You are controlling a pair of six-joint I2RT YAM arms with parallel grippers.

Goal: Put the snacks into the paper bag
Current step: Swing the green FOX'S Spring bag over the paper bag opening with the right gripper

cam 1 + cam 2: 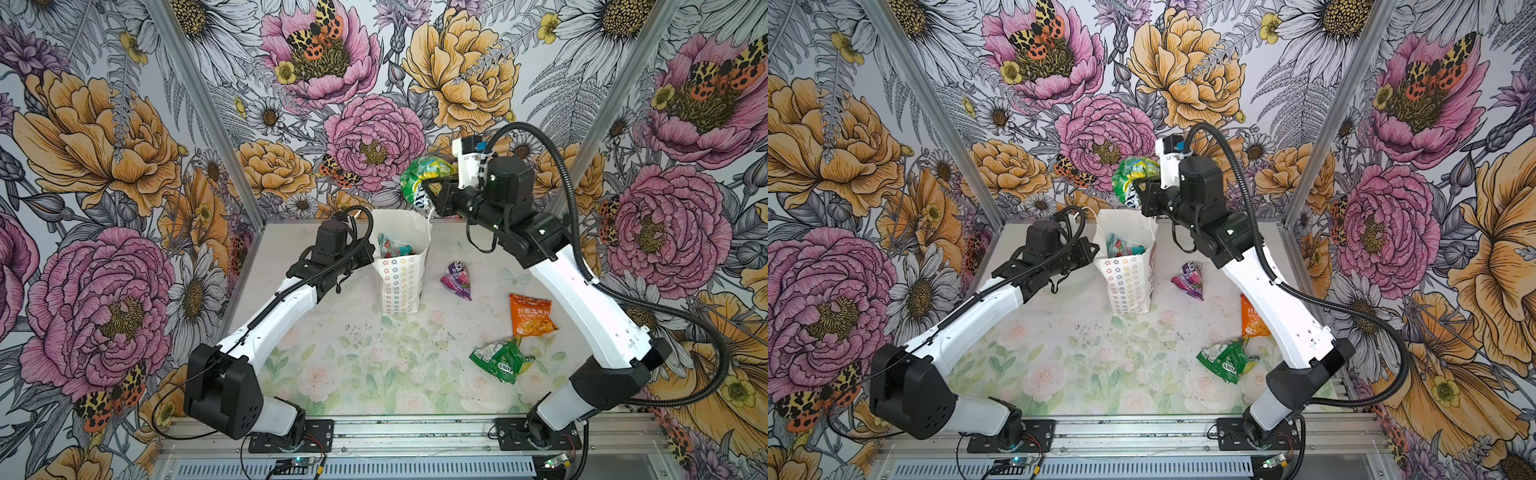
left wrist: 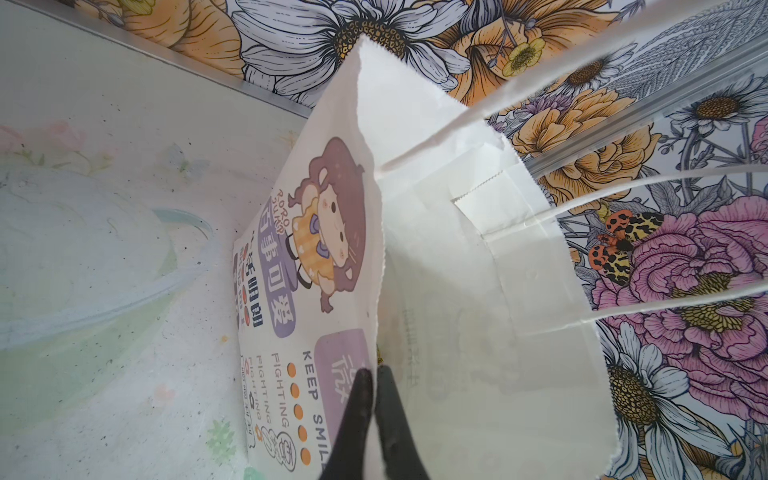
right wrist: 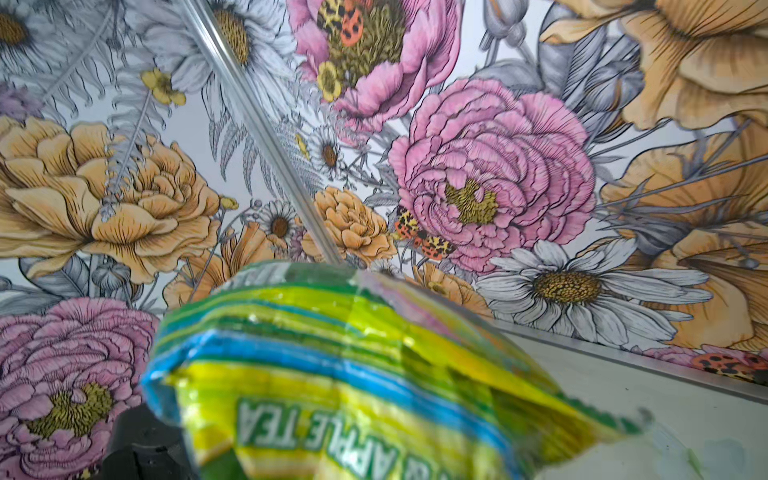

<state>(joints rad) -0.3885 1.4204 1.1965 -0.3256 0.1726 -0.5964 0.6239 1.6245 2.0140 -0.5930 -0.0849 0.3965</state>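
Left gripper (image 2: 374,376): pinched closed on paper bag (image 1: 400,286) rim.
Right gripper (image 1: 433,190): clamping yellow-green packet (image 1: 420,172), seemingly above the bag.

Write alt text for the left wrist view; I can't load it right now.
The left gripper has its black fingers pinched shut on the rim of the white paper bag, one finger on the side with the cartoon-girl print, the other inside. The bag's thin string handles trail toward the flowered wall.
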